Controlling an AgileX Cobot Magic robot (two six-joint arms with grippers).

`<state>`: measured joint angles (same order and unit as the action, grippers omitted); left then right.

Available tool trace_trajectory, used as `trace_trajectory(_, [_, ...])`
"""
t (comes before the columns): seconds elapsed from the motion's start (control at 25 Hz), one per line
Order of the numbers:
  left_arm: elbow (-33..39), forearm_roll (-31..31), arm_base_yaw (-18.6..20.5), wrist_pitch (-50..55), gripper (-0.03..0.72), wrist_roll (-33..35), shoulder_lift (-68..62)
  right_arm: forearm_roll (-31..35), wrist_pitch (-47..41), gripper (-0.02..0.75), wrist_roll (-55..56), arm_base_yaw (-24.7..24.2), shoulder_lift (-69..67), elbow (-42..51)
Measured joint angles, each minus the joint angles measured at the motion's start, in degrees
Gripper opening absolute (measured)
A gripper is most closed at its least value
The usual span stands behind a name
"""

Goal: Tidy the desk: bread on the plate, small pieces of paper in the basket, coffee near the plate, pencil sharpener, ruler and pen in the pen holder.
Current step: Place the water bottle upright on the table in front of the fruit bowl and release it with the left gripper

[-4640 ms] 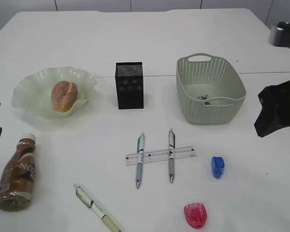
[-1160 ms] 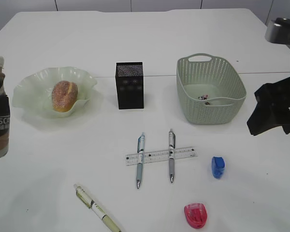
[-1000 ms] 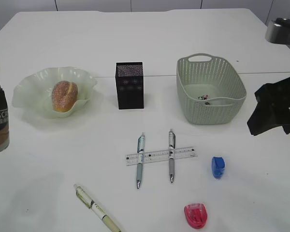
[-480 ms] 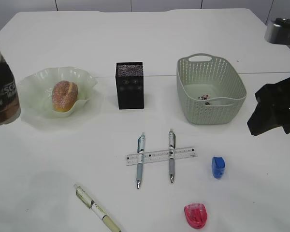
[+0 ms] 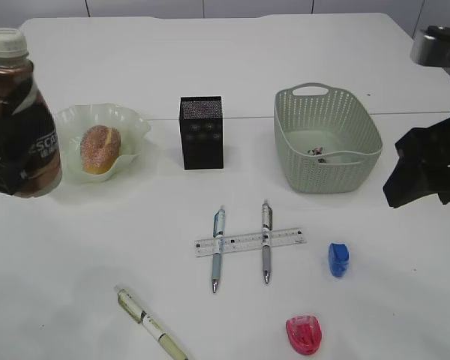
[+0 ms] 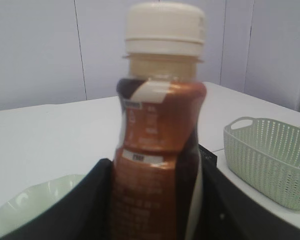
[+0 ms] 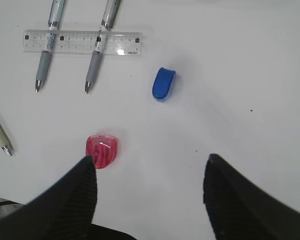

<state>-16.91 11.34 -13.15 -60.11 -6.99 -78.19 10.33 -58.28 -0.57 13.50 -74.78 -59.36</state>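
- Coffee [image 5: 19, 112]: upright, white cap on top, at the 9 o'clock edge of the exterior view, clamped between the black jaws of the left gripper [image 6: 155, 200], which press on its lower body from both sides; its base is clear of the desk [image 5: 97, 255].
- Plate [image 5: 135, 124]: just at the 3 o'clock side of the coffee, partly hidden behind it, with the bread [image 5: 100, 148] lying in it.
- Pen holder [image 5: 201, 132]: upright near the middle, between the plate and the basket [image 5: 326, 139]; small scraps lie on the basket's floor.
- Ruler [image 5: 249, 241]: flat at 6 o'clock from the pen holder, with two pens crossing it: a pale blue pen [image 5: 217, 249] and a grey pen [image 5: 265, 241].
- Cream pen [image 5: 148, 323]: lies aslant toward 7 o'clock, well apart from the other two.
- Blue sharpener [image 5: 337, 259]: at 3 o'clock from the ruler; red sharpener [image 5: 304, 334] at about 7 o'clock from the blue one.
- Right gripper [image 7: 150, 197]: jaws spread wide and holding nothing, hanging above bare desk; in the right wrist view the red sharpener sits close to the left-hand finger's tip, the blue sharpener farther toward 12 o'clock.
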Motion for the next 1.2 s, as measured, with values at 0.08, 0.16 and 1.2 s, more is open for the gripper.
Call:
trace_trajectory(0.08, [0.00, 0.15, 0.00, -1.50, 0.365, -0.69, -2.01, 0.00, 0.00, 0.491, 0.00, 0.00, 0.00, 0.00])
trace_trajectory(0.16, [0.00, 0.35, 0.00, -2.55, 0.364, -1.11, -4.39, 0.00, 0.00, 0.491, 0.00, 0.00, 0.00, 0.00])
trace_trajectory(1.2, [-10.21, 2.38, 0.00, -4.16, 0.359, -2.20, -34.29, -0.71, 0.38, 0.491, -0.13, 0.00, 0.00, 0.00])
